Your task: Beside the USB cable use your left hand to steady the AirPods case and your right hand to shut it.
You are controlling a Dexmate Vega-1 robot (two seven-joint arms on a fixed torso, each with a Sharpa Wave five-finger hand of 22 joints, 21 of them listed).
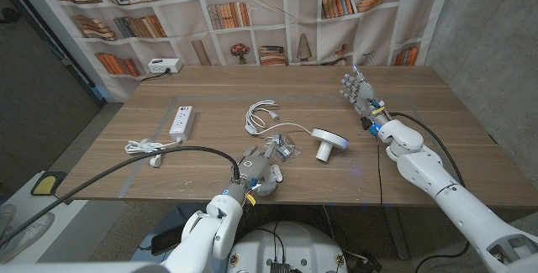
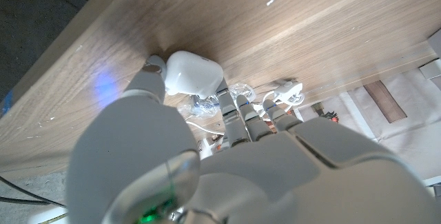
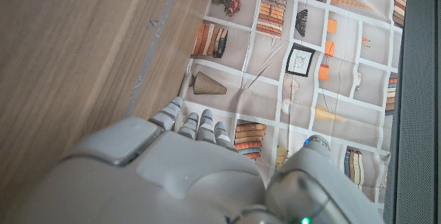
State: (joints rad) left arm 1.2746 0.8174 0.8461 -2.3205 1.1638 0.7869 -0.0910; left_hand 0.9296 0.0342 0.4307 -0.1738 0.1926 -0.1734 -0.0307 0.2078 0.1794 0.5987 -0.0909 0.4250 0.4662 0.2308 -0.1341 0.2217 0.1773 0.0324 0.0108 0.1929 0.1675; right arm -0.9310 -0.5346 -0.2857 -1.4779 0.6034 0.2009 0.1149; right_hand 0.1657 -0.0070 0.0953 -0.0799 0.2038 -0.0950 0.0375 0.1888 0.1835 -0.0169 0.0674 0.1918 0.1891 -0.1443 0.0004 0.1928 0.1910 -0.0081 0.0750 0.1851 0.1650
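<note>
The white AirPods case [image 2: 193, 74] stands on the wooden table [image 1: 420, 130] near its front edge. My left hand [image 1: 256, 175] grips it between the thumb and the fingers [image 2: 238, 107]; in the head view it shows beside the thumb. The case looks rounded and whole, with no raised lid showing. The coiled white USB cable [image 1: 261, 115] lies just beyond the hand, also seen as a white USB cable loop [image 2: 284, 94]. My right hand [image 1: 360, 92] is far off at the table's right, fingers apart and holding nothing.
Crumpled clear plastic [image 1: 283, 148] lies beside my left hand. A white round-topped stand [image 1: 326, 142] lies to its right. A white power strip [image 1: 182, 122] and a white plug with cord [image 1: 145, 146] lie at the left. A bookshelf backdrop [image 1: 252, 4] hangs behind the table.
</note>
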